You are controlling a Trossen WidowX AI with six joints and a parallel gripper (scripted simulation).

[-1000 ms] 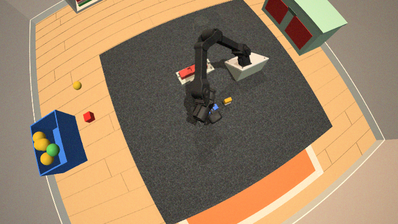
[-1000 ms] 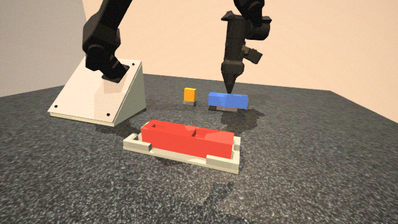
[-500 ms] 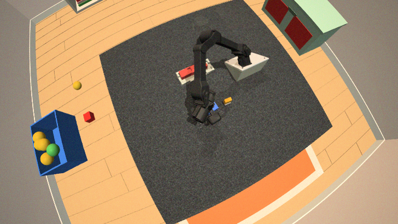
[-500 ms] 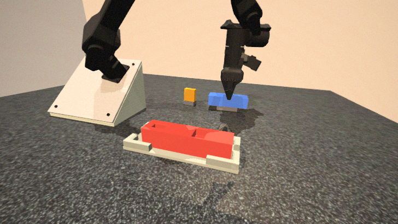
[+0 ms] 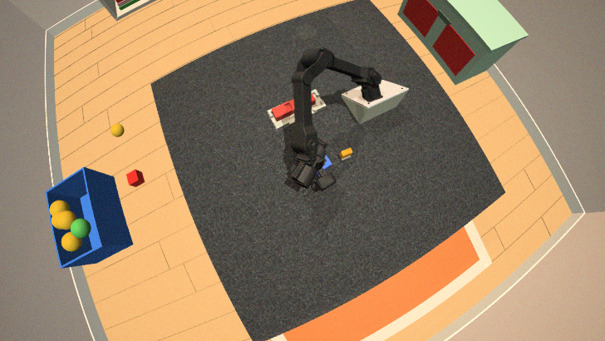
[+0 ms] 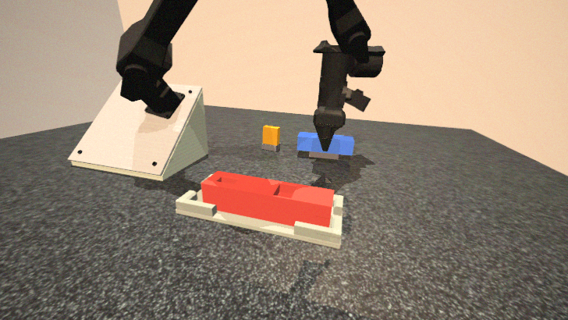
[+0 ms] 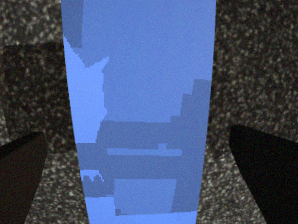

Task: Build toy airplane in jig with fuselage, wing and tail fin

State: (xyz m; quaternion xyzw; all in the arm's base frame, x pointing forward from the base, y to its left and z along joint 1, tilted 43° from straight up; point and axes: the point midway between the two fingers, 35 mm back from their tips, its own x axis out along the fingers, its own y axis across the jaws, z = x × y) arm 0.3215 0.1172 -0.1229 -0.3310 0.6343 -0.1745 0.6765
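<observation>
The red fuselage (image 5: 282,111) (image 6: 246,198) lies in the pale cradle (image 5: 279,123) (image 6: 317,229) and looks level. Its larger top socket (image 6: 282,190) and the smaller one near its tail (image 6: 225,180) are both empty. The blue wing (image 5: 327,162) (image 6: 343,144) (image 7: 150,50) lies flat, raised a little over the mat on a grey support. My gripper (image 6: 325,146) (image 7: 139,138) is open and low over the wing, one finger on each side, with gaps between fingers and wing. The orange tail fin (image 5: 346,152) (image 6: 271,135) stands upright on a small grey base beside the wing.
The arm's wedge-shaped white base (image 5: 389,95) (image 6: 115,139) stands near the cradle, on the tail side. Far off are a blue bin (image 5: 110,207) with balls, a red cube (image 5: 135,177), a yellow ball (image 5: 117,130) and a green cabinet (image 5: 490,25).
</observation>
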